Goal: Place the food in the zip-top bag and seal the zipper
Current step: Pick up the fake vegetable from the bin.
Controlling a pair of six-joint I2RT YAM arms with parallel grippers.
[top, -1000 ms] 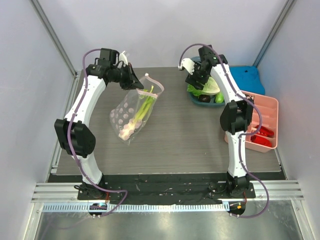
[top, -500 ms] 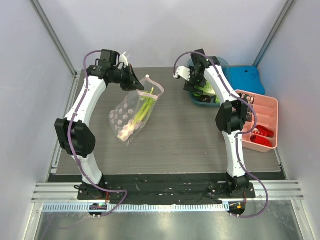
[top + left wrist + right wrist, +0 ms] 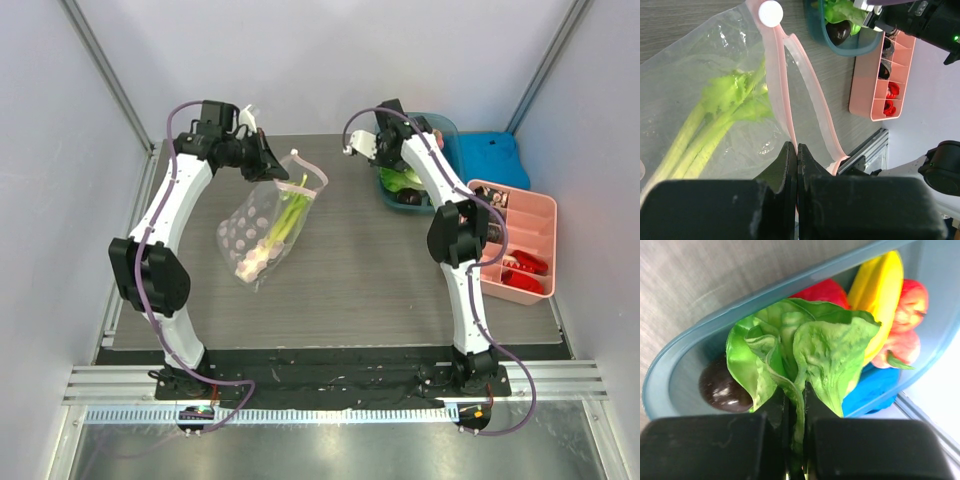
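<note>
The clear dotted zip-top bag (image 3: 258, 228) hangs tilted with its bottom on the table and the celery-like stalk (image 3: 287, 216) inside. My left gripper (image 3: 272, 166) is shut on the pink zipper (image 3: 778, 85) strip, which passes between the fingertips of that left gripper (image 3: 797, 150). The bag's mouth gapes open below a white slider (image 3: 771, 12). My right gripper (image 3: 797, 391) is shut on a leaf of the lettuce (image 3: 810, 345) inside the teal bowl (image 3: 685, 352). A red fruit (image 3: 825, 290) shows partly behind the lettuce.
The bowl (image 3: 441, 129) also holds a yellow banana (image 3: 881, 295), a dark round fruit (image 3: 722, 386) and a peach-red fruit (image 3: 910, 302). A pink divided tray (image 3: 525, 235) stands at the right, with a blue object (image 3: 490, 158) behind it.
My right gripper has moved left and down into the bowl and closed on the lettuce. The left arm and the bag have stayed where they were.
</note>
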